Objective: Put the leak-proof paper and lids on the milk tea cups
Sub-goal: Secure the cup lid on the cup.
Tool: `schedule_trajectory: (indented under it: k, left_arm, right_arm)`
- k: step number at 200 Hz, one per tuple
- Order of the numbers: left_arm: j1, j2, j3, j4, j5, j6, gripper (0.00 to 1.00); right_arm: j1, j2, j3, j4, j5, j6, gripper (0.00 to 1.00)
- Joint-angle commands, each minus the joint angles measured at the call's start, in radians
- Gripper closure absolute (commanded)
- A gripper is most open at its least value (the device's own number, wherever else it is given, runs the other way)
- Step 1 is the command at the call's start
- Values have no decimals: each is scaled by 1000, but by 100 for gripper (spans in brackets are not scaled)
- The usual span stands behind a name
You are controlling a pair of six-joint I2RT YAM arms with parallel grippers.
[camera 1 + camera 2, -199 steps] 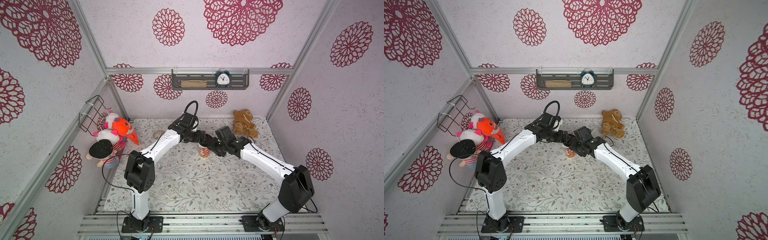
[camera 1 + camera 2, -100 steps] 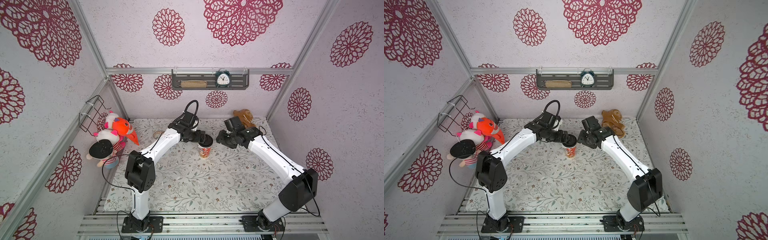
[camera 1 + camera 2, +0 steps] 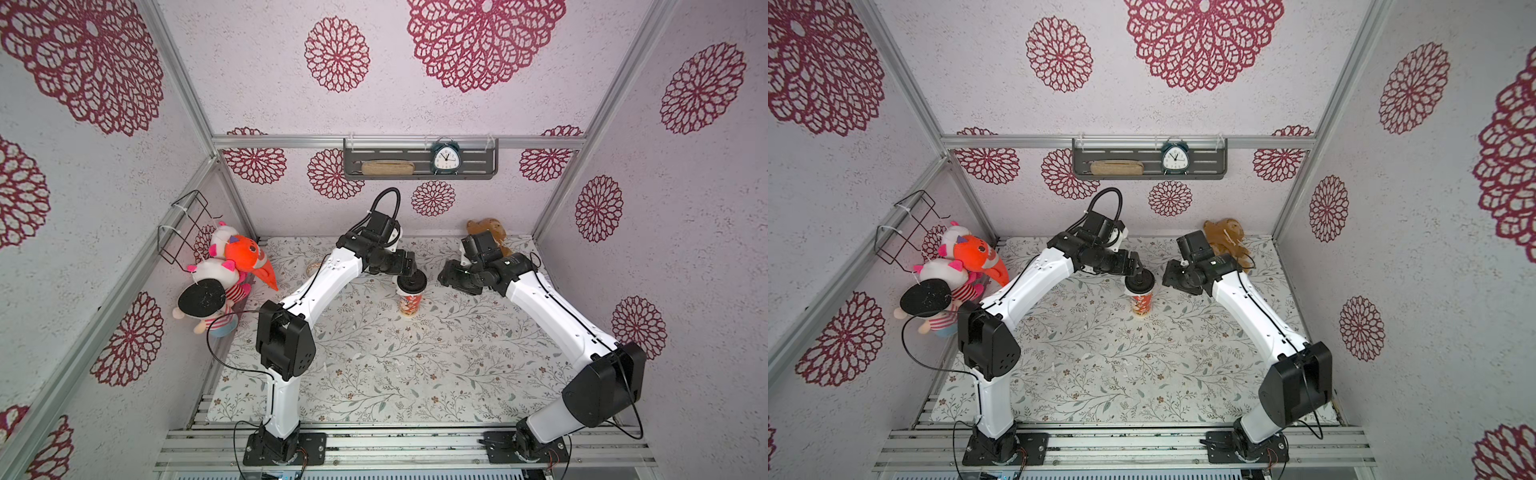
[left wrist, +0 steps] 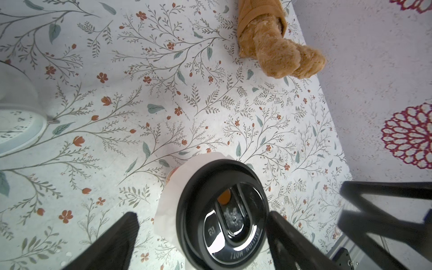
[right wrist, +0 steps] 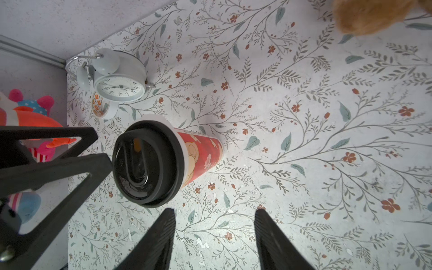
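Since the paper [image 4: 171, 201] already lies across the cup [image 5: 201, 156] with the black lid [image 4: 222, 210] set over it, I judge the step in hand to be letting go and drawing the claws off cleanly.

My left claw [image 4: 202, 215] stands wide and grips nothing, its fingers clear above the lid. One finger [image 4: 292, 240] lies just above the lid's rim. The other [image 4: 112, 240] stands apart from it, beyond the paper's loose edge. I want to raise this claw straight up with no sideways drift, or the near finger could nudge the lid and tip the tall cup. I would not narrow the claw on the way, since the paper's edge could snag. The cup stands upright on the table [image 5: 304, 140], under this claw.

On the right, my right claw [image 5: 215, 210] is part open and empty. The cup sits off to one side of its fingers, near but not touching, so this claw should simply keep clear.

The paper looks thin, white and faintly see-through. Only a crescent shows past the lid, drooping a little; the rest is hidden. The cup is red with pale printed figures and tapers towards its foot.
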Motion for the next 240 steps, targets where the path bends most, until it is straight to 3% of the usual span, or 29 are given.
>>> schedule_trajectory:
  k: [1, 73, 106, 139, 189, 240]
  left_arm:
    - [-7, 14, 17, 6, 26, 17, 10]
    - [4, -131, -31, 96, -66, 26, 9]
    - [41, -265, -219, 186, -109, -2, 10]
    - [109, -372, -382, 274, -61, -57, 11]
    - [90, -336, -398, 291, 36, -103, 15]
    - [4, -279, -358, 248, -41, -171, 15]
  right_arm:
    - [-11, 19, 42, 22, -60, -78, 42]
    - [-81, 84, 149, -18, -139, -250, 42]
    - [-110, 101, 207, -53, -172, -359, 42]
    - [-117, 125, 237, -44, -244, -450, 41]
    - [-119, 291, 454, -197, -343, -631, 42]
    - [-119, 483, 742, -398, -356, -832, 42]
